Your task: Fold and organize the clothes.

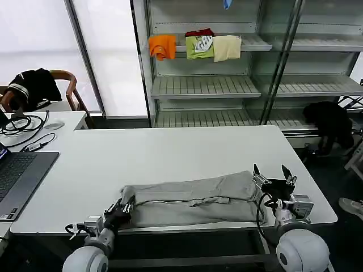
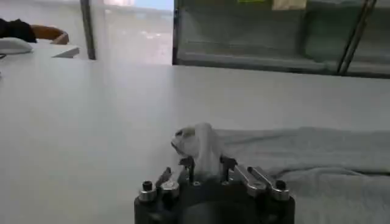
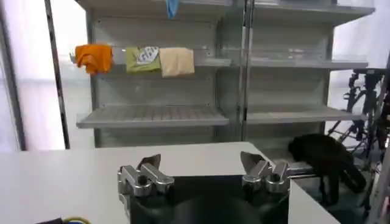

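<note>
A light grey shirt (image 1: 193, 199) lies folded into a long strip along the front of the white table (image 1: 170, 153). My left gripper (image 1: 126, 205) is shut on the strip's left end; in the left wrist view a bunched fold of grey cloth (image 2: 201, 146) rises between its fingers (image 2: 186, 164). My right gripper (image 1: 272, 173) stands open just past the strip's right end, its fingertips (image 1: 256, 169) pointing forward, holding nothing. In the right wrist view the right gripper (image 3: 201, 161) is spread wide above the bare tabletop.
A laptop (image 1: 17, 175), cables and a mouse (image 1: 54, 125) lie at the left. A black garment hangs on a chair (image 1: 34, 88). The shelf unit (image 1: 227, 85) behind carries orange (image 1: 163, 46), green and cream folded garments. A black bag (image 1: 329, 122) sits at the right.
</note>
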`<state>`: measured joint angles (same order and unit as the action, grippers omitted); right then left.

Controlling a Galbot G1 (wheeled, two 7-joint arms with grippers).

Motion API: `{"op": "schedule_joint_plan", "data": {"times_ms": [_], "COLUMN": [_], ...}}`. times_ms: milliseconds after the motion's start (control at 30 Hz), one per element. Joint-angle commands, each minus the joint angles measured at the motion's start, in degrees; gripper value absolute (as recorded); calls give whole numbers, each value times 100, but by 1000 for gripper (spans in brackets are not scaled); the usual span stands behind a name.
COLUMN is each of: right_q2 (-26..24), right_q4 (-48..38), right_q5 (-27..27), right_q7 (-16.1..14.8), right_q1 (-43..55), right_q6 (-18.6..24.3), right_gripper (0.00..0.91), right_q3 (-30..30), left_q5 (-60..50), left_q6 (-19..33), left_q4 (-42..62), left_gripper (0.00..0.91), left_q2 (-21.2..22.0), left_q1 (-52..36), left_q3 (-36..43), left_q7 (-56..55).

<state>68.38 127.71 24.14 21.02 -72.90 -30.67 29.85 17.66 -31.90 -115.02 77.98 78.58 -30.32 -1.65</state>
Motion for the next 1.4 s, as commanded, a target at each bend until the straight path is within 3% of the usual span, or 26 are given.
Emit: {"op": "schedule_joint_plan", "data": {"times_ms": [33, 367, 567, 667, 933, 1100, 1233, 1400], "right_q2": [-20, -89, -51, -18, 22, 96, 134, 176], "right_q4": [-7, -126, -222, -261, -365, -380, -329, -256], "right_q5": [66, 247, 254, 243, 245, 227, 216, 183], "right_q7": [3, 23, 33, 41, 39, 43, 60, 82], "right_q1": [17, 99, 214, 275, 355, 384, 406, 341], "right_q6": [-3, -25, -28, -36, -32, -39, -65, -78], "right_gripper": [907, 907, 907, 907, 907, 907, 907, 907], "right_q3": [39, 187, 144, 85, 63, 4, -38, -22], "left_q5": [13, -65, 170, 378, 994, 1178, 1372, 1208], "left_q6": [47, 559, 708, 705, 767, 807, 688, 605], "left_q4": [46, 352, 594, 816, 1999, 2648, 2367, 1543], "left_gripper": [10, 0, 0, 0, 0, 0, 0, 0], "left_q2": [43, -7, -382, -770, -2466, -3049, -3140, -2806], "left_q1": [31, 59, -92, -281, -660, -912, -1004, -909], "left_q3": [-2, -256, -891, -1348, -2582, -2887, -2987, -2732], "left_q7": [39, 261, 353, 370, 595, 603, 559, 467]}}
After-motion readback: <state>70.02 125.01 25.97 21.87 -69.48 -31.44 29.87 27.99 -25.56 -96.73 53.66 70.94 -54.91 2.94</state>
